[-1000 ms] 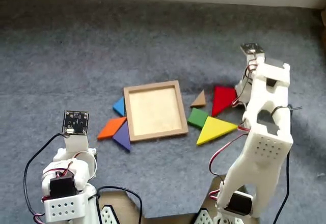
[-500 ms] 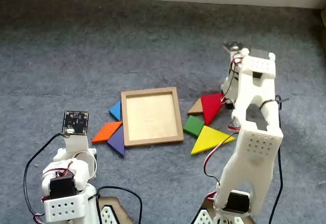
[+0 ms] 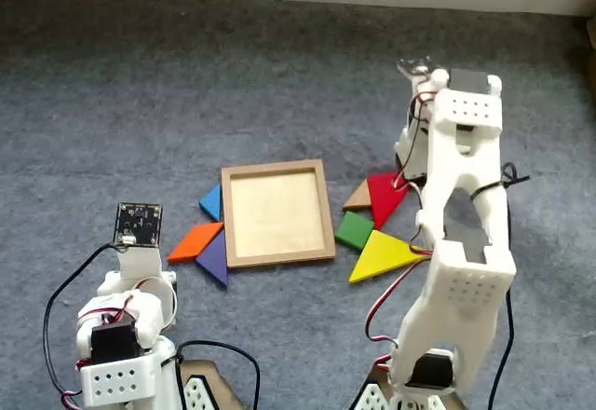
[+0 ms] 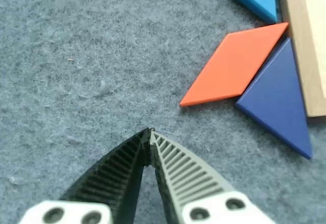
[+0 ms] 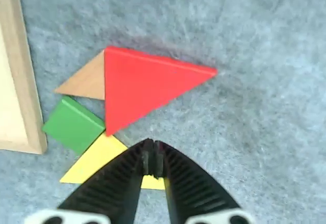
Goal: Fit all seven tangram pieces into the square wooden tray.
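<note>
The square wooden tray [image 3: 225, 219] lies empty in mid-table. By its left side lie a light blue triangle [image 3: 212, 202], an orange parallelogram [image 3: 194, 240] and a dark blue triangle [image 3: 216, 258]. To its right are a brown triangle [image 3: 358, 196], a red triangle [image 3: 385, 196], a green square [image 3: 354, 229] and a yellow triangle [image 3: 384, 254], packed close. My right gripper [image 5: 152, 155] is shut on nothing, over the yellow triangle [image 5: 97, 165] just short of the red triangle [image 5: 147, 84]. My left gripper [image 4: 148, 133] is shut and empty over carpet, a short way from the orange parallelogram [image 4: 237, 63].
Grey carpet covers the table. The right arm [image 3: 466, 149] stands tall over the right-hand pieces and hides the carpet beside them. The left arm [image 3: 130, 307] is folded at the front left. Open carpet lies behind the tray.
The red triangle, the pieces around it and the tray slid left a second ago as the right arm swept in. Since then the pieces rest still and the right arm's wrist has risen.
</note>
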You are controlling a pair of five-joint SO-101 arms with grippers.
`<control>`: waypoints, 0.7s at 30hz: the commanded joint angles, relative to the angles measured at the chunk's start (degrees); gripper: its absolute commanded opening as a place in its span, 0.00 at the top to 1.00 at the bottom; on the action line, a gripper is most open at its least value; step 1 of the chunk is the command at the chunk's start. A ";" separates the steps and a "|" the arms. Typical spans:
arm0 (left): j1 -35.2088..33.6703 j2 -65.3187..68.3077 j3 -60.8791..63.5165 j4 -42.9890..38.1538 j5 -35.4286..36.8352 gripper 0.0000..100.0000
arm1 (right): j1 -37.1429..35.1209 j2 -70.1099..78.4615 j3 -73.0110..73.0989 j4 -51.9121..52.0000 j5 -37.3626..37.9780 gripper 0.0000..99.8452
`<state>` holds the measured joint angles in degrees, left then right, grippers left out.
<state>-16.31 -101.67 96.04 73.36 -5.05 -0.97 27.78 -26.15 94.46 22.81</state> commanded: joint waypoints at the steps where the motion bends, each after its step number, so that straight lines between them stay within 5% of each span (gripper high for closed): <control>1: -0.48 -2.68 1.19 0.26 -0.53 0.99 | -3.56 -4.09 0.04 -5.85 -3.96 0.99; 13: -0.48 -2.68 1.19 0.26 -0.53 0.99 | -9.19 -4.00 16.48 -35.12 -7.82 0.99; 21: -0.48 -2.68 1.19 0.26 -0.53 0.99 | -4.88 -4.09 25.36 -37.76 -7.47 0.99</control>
<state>-16.31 -101.67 96.04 73.36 -5.05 -8.26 27.69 -1.71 57.01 15.43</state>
